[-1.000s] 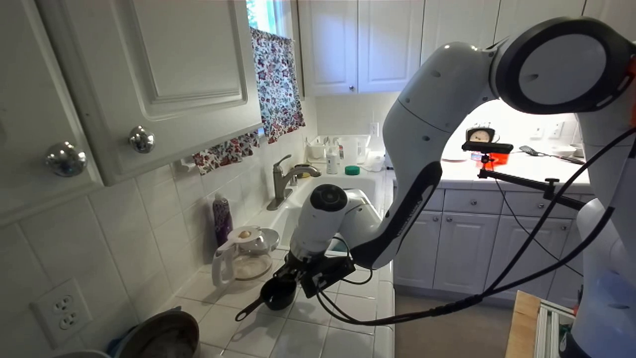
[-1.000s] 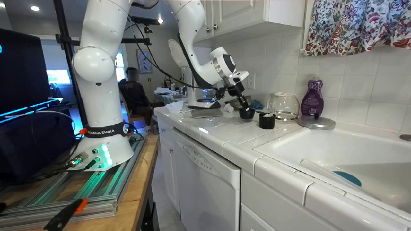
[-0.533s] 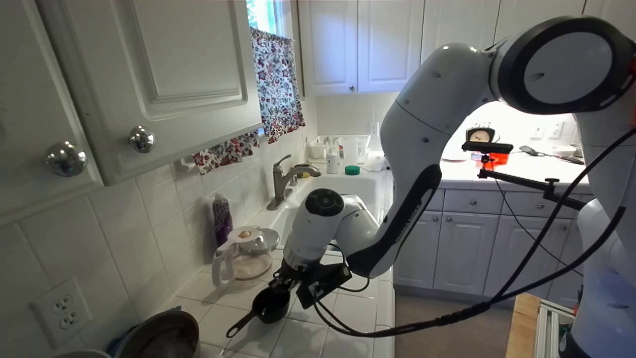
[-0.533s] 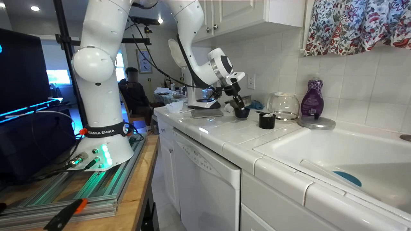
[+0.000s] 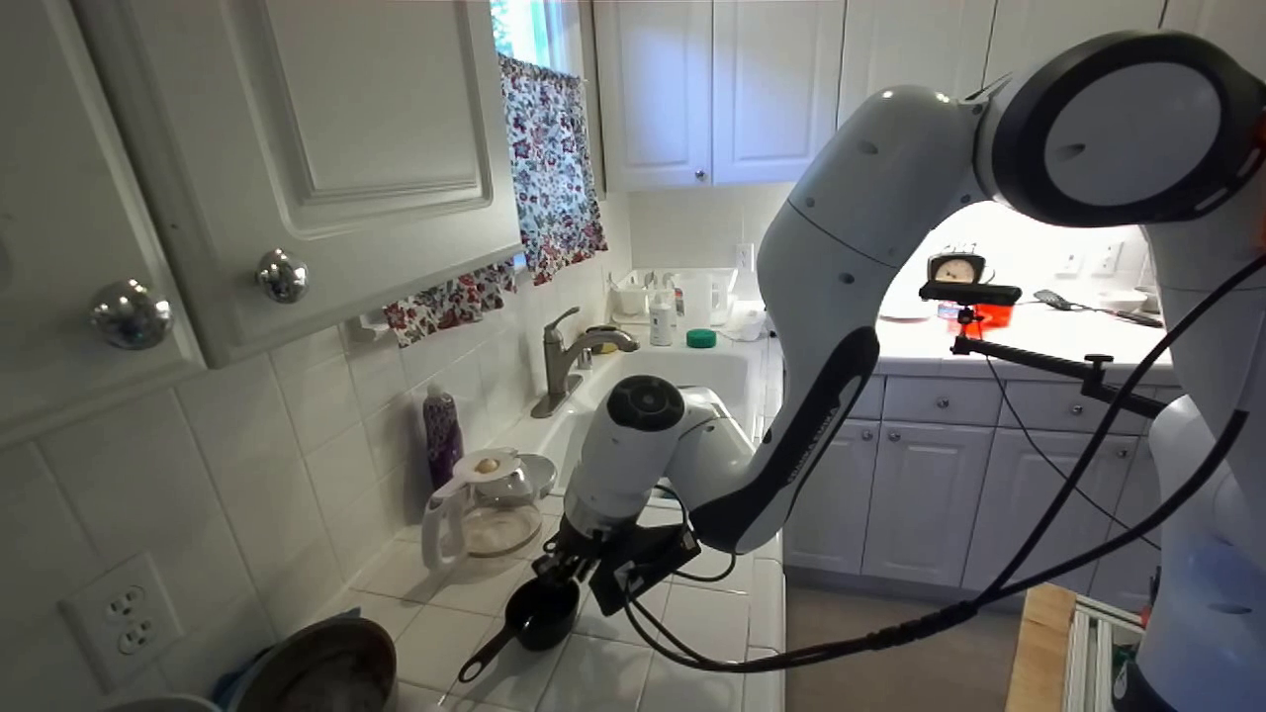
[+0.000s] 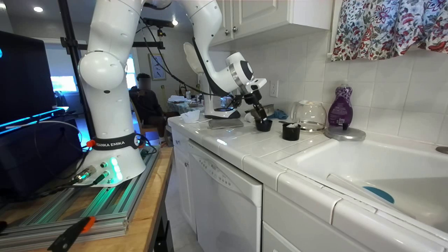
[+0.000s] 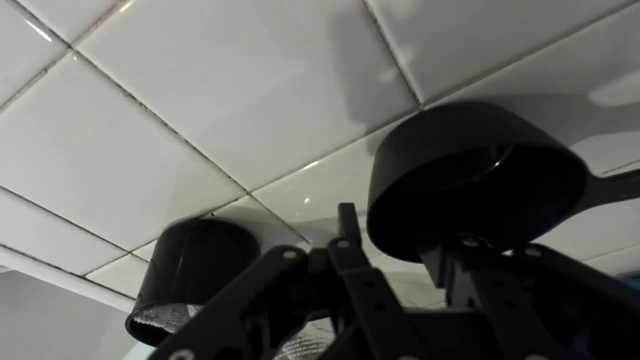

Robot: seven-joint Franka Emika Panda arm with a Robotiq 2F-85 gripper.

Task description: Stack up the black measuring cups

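Our gripper [image 7: 392, 242], jaws apart, is at the rim of 1 black cup [image 7: 475, 165]; we see another black cup [image 7: 200, 262] near the gripper.

Home kitchen. White-tiled table [image 6: 250, 141] with a sink [image 6: 371, 154] let into it; dishwasher [image 6: 227, 196] under the front edge. Along the back edge: faucet [image 5: 557, 371], glass coffee carafe [image 5: 500, 532], purple bottle [image 6: 340, 106]; power outlet [image 5: 127, 618] in the tiled wall [image 5: 277, 485]. White cupboards [image 5: 658, 99] overhead, flowered curtain [image 5: 549, 168] at the window [image 5: 519, 30]. In an exterior view, a coffee maker [image 6: 208, 96] stands by the table's far edge; beyond it, a framed picture [image 6: 157, 66] hangs and a person [image 6: 145, 103] sits.
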